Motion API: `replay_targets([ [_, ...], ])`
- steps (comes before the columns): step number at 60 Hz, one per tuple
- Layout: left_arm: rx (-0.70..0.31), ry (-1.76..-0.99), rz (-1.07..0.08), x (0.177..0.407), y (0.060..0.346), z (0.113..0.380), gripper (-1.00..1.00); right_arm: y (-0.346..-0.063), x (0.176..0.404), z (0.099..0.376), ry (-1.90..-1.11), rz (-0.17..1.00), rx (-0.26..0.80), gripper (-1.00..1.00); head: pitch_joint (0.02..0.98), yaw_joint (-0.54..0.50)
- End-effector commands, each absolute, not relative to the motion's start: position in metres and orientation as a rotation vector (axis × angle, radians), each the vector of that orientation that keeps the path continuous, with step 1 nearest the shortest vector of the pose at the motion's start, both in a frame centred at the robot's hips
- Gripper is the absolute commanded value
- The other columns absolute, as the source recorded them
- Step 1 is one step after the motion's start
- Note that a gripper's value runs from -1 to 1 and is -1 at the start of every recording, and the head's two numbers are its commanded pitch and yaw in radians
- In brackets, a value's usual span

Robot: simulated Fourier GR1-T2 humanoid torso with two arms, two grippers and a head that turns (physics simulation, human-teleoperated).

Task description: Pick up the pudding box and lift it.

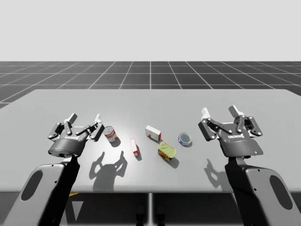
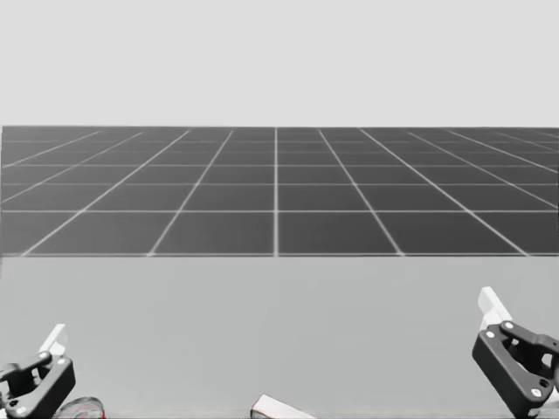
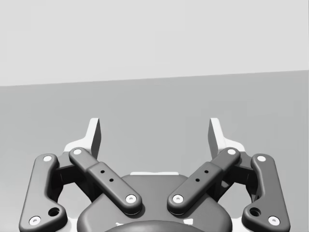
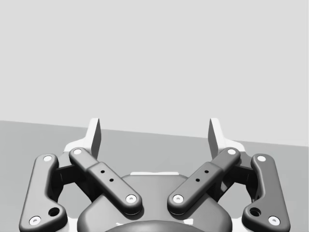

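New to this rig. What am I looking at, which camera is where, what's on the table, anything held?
It is a simulated humanoid torso at a grey table, with two arms. The high view looks down from above the table; the head view looks out from the robot's head; each wrist view looks along one gripper. The left gripper and right gripper are both open and hold nothing. Between them lie a red can, a slim red box, a red and white box, a yellow-green tin and a round blue tin. One box is presumably the pudding box to lift.
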State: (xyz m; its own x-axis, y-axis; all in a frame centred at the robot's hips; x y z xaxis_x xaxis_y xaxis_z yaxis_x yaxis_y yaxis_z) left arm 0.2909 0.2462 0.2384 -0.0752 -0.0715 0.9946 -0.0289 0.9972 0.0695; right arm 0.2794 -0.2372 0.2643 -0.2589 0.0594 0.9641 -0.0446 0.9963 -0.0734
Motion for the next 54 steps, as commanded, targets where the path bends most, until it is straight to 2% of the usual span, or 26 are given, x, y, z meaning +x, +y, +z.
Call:
replay_targets([
  [1,0.08,-1.65,-0.043,0.291,0.246,0.239,-1.0,-0.236,0.279,0.264,-1.828,0.103,-0.009,-1.0,0.448,-0.01],
  [15,0.091,-1.653,-0.07,0.29,0.244,0.238,-1.0,-0.236,0.279,0.264,-1.819,0.114,-0.011,-1.0,0.655,-0.04],
  [26,0.09,-1.657,-0.084,0.289,0.241,0.238,-1.0,-0.235,0.279,0.264,-1.814,0.124,-0.013,-1.0,0.757,-0.07],
  [35,0.089,-1.659,-0.091,0.288,0.238,0.239,-1.0,-0.232,0.281,0.26,-1.793,0.159,-0.023,-1.0,0.787,-0.06],
  [44,0.09,-1.664,-0.094,0.286,0.236,0.239,-1.0,-0.227,0.287,0.254,-1.745,0.181,0.01,-1.0,0.79,-0.05],
  [54,0.091,-1.662,-0.09,0.285,0.235,0.239,-1.0,-0.22,0.298,0.248,-1.662,0.252,0.105,-1.0,0.786,-0.05],
])
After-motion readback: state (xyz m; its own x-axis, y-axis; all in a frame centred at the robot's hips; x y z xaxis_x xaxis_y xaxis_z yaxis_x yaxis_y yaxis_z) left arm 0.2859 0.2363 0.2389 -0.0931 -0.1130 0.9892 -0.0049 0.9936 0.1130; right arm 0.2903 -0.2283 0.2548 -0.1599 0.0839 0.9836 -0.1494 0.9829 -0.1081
